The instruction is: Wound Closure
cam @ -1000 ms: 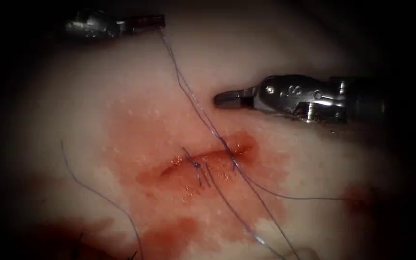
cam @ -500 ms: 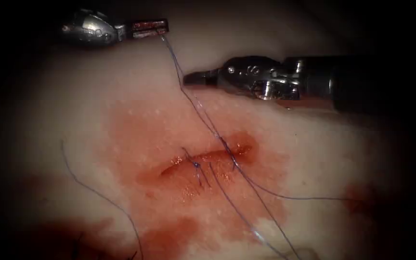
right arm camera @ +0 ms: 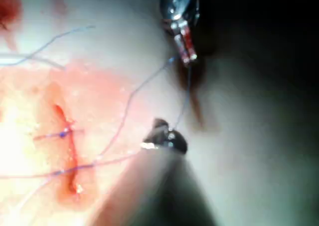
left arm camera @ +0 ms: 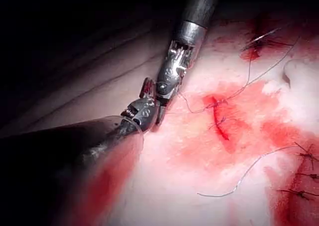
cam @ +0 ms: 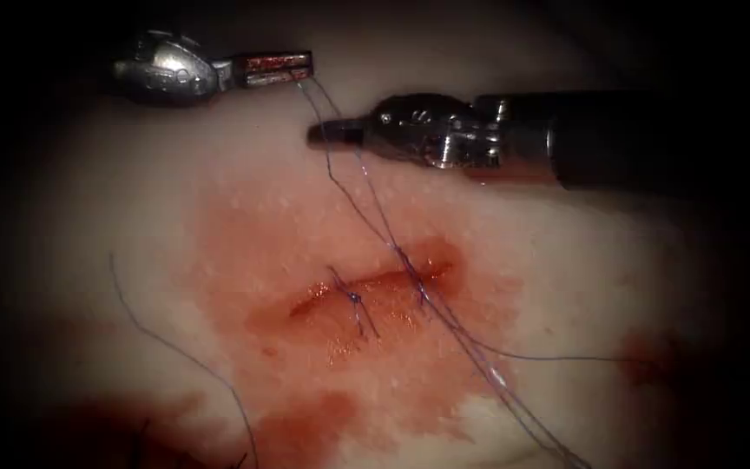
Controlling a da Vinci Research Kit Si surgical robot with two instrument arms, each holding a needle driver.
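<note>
The cut (cam: 375, 285) in the tissue (cam: 132, 191) lies crosswise, with red fluid around it and two stitches of blue thread across it. At the far left, above the cut, my left tool (cam: 308, 67) is shut on the thread (cam: 375, 221), which runs down to the right-hand stitch (cam: 418, 280). My right tool (cam: 312, 135) reaches in from the right just below the left jaws. Its jaws are shut and one strand of thread lies across them, the other passes behind them. The right wrist view has the thread running from the left tool (right arm camera: 188, 54) to my right tool (right arm camera: 160, 135).
Thread tails trail from the cut to the lower right (cam: 514, 408) and to the right (cam: 566, 358). A loose strand (cam: 158, 339) curves over the tissue at lower left. Older stitched cuts (left arm camera: 299, 191) are beside this one in the left wrist view.
My right tool moved up and to the left, reaching the taut thread below the left jaws and pushing past it. The thread now kinks and lies over its jaws. The left tool shifted slightly right.
</note>
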